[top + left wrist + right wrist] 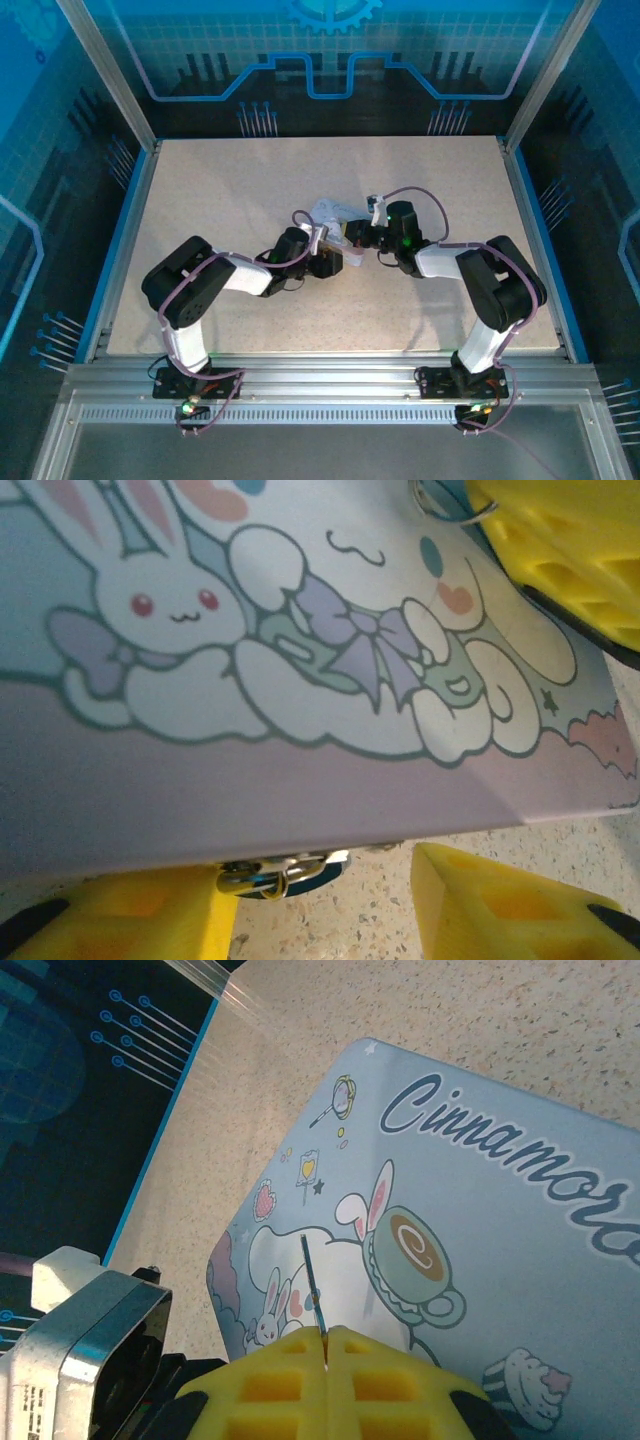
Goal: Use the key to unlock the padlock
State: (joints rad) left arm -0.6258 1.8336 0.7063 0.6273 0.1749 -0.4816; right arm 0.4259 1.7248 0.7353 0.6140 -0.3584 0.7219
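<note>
Half the padlock [272, 876] hides behind the cartoon-printed tin [300, 780]

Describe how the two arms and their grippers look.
The left arm and right arm have white links between bulky black joints, with thin purple cables looping along them and green lights at the bases. The left gripper and right gripper carry yellow pads moulded with a square waffle grid, backed in black.
</note>
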